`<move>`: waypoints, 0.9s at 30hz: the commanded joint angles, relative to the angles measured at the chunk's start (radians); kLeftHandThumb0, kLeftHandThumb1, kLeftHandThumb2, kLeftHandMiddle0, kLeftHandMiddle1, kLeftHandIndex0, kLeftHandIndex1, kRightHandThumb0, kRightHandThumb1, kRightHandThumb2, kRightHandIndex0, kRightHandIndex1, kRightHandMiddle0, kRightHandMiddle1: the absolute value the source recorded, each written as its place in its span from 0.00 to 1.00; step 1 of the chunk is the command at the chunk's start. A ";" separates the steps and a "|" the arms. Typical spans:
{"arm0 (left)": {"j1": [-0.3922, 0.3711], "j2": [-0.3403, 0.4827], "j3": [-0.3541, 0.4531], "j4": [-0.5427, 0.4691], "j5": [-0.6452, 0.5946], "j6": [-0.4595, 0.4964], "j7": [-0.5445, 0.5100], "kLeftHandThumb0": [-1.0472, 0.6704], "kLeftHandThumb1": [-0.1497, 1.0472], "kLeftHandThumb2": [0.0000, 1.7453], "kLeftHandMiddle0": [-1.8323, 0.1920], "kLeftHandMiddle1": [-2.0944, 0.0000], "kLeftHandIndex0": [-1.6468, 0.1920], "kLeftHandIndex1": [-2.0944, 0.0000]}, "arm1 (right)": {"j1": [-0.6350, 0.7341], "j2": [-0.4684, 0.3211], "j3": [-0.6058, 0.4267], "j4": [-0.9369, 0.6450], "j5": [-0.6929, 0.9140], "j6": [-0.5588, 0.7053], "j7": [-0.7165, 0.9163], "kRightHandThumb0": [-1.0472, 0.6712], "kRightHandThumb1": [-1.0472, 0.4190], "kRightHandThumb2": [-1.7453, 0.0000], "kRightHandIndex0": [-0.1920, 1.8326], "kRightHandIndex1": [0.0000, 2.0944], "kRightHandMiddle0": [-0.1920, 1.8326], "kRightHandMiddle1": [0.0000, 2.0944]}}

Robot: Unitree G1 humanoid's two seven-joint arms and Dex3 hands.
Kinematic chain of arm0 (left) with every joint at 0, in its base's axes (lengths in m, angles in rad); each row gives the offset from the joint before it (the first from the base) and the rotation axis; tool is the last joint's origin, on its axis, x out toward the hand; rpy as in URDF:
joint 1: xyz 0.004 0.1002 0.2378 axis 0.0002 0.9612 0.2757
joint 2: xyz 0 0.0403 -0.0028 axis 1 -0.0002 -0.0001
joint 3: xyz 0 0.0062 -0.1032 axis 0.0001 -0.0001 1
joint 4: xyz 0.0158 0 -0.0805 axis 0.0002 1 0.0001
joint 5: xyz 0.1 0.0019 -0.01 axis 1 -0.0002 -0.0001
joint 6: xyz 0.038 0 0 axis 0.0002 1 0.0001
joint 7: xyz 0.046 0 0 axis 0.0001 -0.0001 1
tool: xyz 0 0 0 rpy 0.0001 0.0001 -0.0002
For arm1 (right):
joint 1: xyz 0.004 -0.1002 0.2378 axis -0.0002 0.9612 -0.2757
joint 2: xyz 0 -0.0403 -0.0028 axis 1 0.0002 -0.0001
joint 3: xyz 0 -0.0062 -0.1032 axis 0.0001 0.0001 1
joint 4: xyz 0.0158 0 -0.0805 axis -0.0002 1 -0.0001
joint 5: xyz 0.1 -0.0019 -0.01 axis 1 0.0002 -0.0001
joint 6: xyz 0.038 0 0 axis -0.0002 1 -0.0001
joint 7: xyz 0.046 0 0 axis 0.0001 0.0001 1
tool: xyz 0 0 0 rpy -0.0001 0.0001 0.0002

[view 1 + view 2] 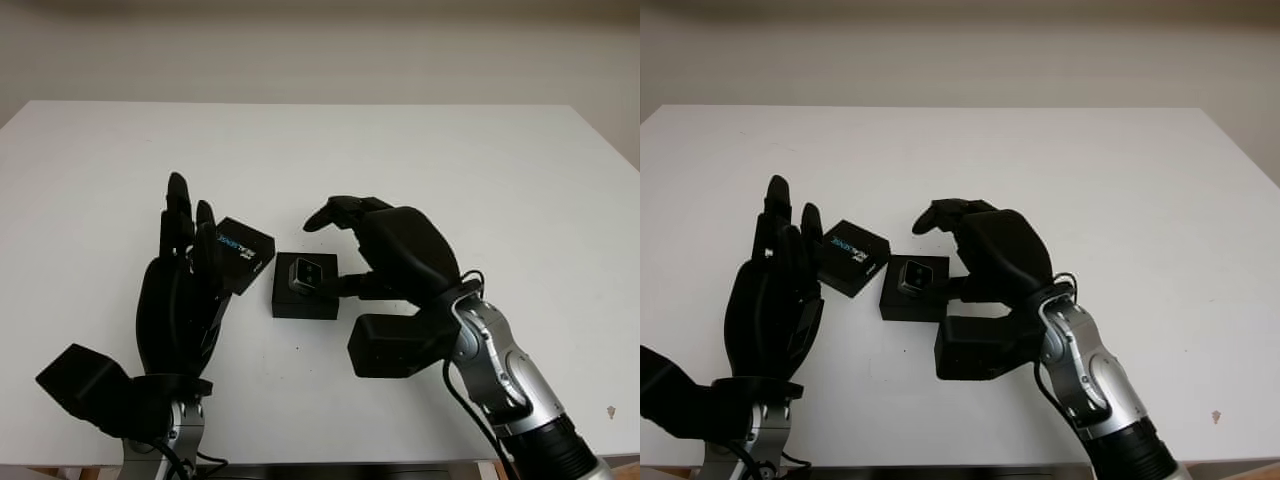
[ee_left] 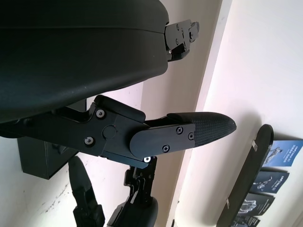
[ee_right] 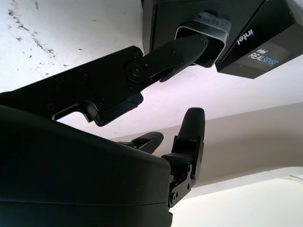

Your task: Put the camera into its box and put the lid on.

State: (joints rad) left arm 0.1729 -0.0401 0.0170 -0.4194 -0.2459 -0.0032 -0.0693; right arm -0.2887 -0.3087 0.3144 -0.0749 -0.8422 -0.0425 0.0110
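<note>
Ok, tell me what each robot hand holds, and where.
Nothing gripped. Right robot hand touches the camera at its side; left robot hand open beside the lid.

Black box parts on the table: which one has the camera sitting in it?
The plain black box beside the right hand; the camera sits in it. The other, the lid with blue lettering, lies by the left hand.

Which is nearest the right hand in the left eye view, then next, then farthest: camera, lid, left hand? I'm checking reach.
1. Camera, in the box, just left of the right hand.
2. Lid, left of the box.
3. Left hand, farthest left, open.
</note>
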 commanded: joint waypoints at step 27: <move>-0.006 0.003 0.002 -0.015 -0.012 0.010 -0.008 0.18 1.00 0.29 1.00 0.98 1.00 0.99 | -0.001 0.011 0.056 -0.008 -0.042 0.073 0.051 0.18 0.09 0.97 0.26 0.08 0.18 0.48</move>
State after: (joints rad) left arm 0.1723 -0.0382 0.0211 -0.4194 -0.2524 0.0078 -0.0742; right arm -0.2880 -0.2957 0.3730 -0.0730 -0.8813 0.0305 0.0706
